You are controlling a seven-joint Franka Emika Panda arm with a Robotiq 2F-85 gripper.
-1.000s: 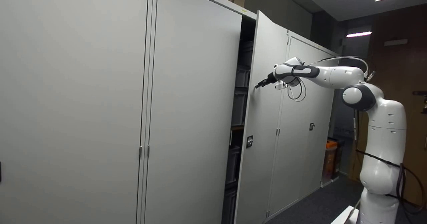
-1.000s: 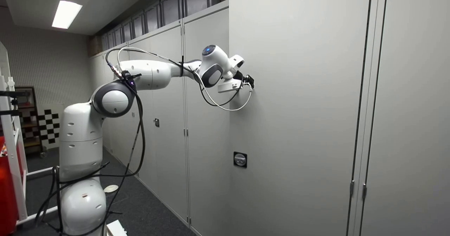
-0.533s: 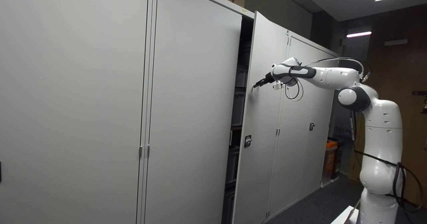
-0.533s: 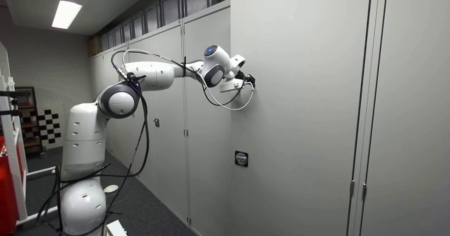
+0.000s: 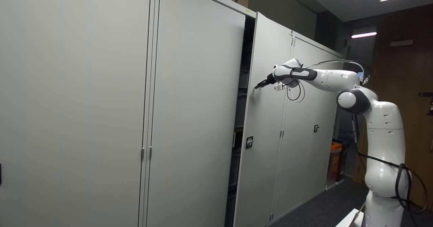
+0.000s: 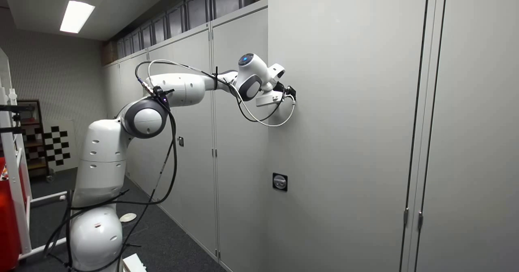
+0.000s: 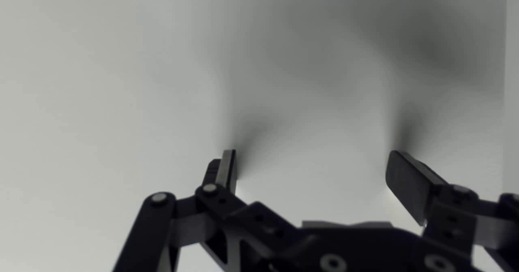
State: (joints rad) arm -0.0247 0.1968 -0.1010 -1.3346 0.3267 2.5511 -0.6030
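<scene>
Low in my frame, I have the gripper [image 7: 311, 152] spread wide before a pale panel [image 7: 162, 85], shadows [image 7: 429, 49] darkening the upper right.

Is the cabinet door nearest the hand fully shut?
No, in an exterior view that cabinet door stands ajar, a dark gap showing between its free edge and the neighbouring door.
</scene>
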